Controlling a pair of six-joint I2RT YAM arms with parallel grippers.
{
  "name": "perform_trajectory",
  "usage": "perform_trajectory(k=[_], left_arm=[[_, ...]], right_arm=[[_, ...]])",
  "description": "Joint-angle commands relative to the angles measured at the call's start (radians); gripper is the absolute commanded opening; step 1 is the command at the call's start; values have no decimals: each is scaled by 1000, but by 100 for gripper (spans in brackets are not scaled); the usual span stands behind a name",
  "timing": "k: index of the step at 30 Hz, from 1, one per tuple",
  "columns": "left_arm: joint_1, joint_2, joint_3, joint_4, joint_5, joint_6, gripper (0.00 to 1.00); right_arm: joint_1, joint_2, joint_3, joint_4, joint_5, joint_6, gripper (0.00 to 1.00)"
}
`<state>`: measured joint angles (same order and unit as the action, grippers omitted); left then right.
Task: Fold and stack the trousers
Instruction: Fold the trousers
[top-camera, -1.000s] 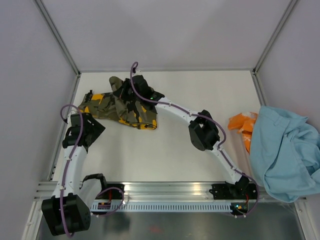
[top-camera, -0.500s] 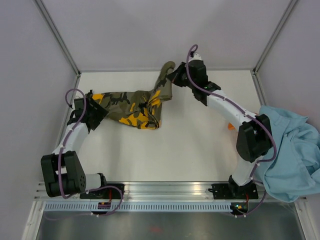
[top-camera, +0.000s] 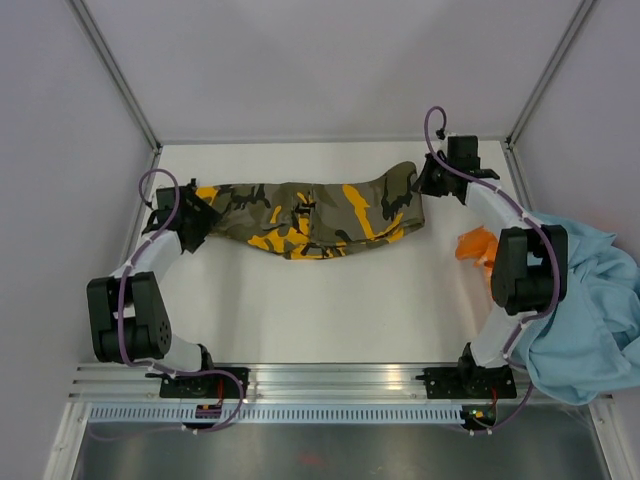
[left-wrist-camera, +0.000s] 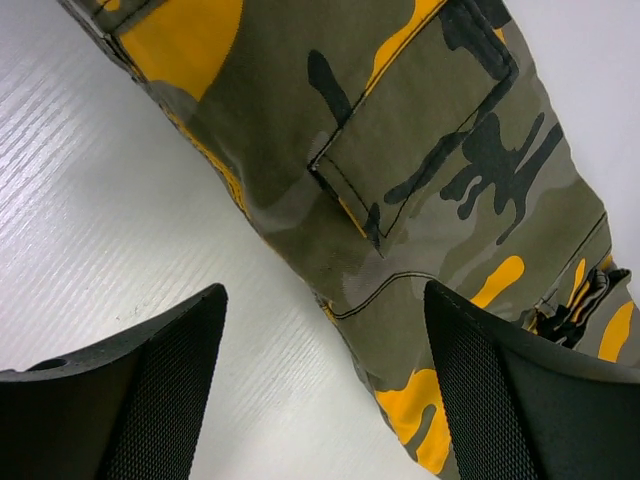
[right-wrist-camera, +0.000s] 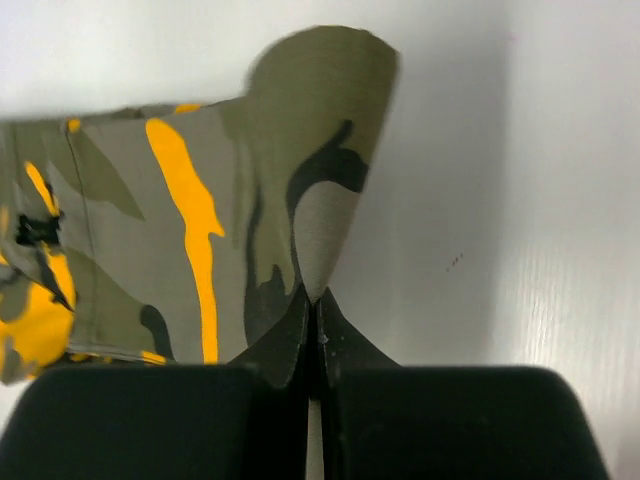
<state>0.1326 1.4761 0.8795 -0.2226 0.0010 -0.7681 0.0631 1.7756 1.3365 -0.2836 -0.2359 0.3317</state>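
In my left wrist view the trousers (left-wrist-camera: 420, 170) run off the top and right edges, and my left fingers (left-wrist-camera: 150, 400) are cut by the bottom edge. In my right wrist view the cloth leaves by the left edge, its far rim is blurred, and the bit nipped between my right fingers (right-wrist-camera: 285, 345) is hidden. From above, the light-blue garment (top-camera: 585, 300) is cut by the right edge, and my right arm (top-camera: 525, 270) covers part of the orange garment (top-camera: 470, 245).

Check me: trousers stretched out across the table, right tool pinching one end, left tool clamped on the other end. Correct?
No. The left tool is open, jaws wide apart over that end, gripping nothing; the left wrist view shows it. The rest holds: trousers stretched out across the table, right tool shut on one end.
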Motion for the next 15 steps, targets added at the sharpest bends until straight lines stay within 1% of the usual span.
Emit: perform_trajectory(k=[1, 2, 3, 5, 8, 9, 10, 11, 12, 14, 15], left_arm=[[-16, 26, 21, 87, -13, 24, 85], [-21, 35, 19, 100, -15, 29, 86], [-27, 64, 29, 109, -16, 29, 86], [-45, 104, 50, 95, -25, 30, 86], [-93, 177, 130, 16, -97, 30, 85], [-108, 193, 144, -4, -120, 29, 84], [-119, 222, 154, -23, -166, 24, 81], [-154, 233, 160, -46, -189, 12, 76], [-163, 245, 168, -52, -222, 3, 59], [-174, 273, 167, -52, -223, -22, 36], [-179, 277, 164, -54, -222, -31, 20]], right_arm=[[12, 61, 93, -111, -82, -286, 0], [9, 68, 83, -101, -69, -280, 0], [-8, 82, 73, -65, -85, -266, 0], [-26, 100, 75, -52, -111, -260, 0], [-55, 120, 89, -58, -106, -260, 0], [-92, 113, 89, -58, -103, -260, 0], [-121, 110, 87, -55, -103, -260, 0], [-137, 104, 86, -54, -106, -258, 0], [-161, 93, 86, -54, -109, -258, 0], [-175, 85, 84, -58, -114, -260, 0], [-183, 78, 85, -60, -111, -260, 0]])
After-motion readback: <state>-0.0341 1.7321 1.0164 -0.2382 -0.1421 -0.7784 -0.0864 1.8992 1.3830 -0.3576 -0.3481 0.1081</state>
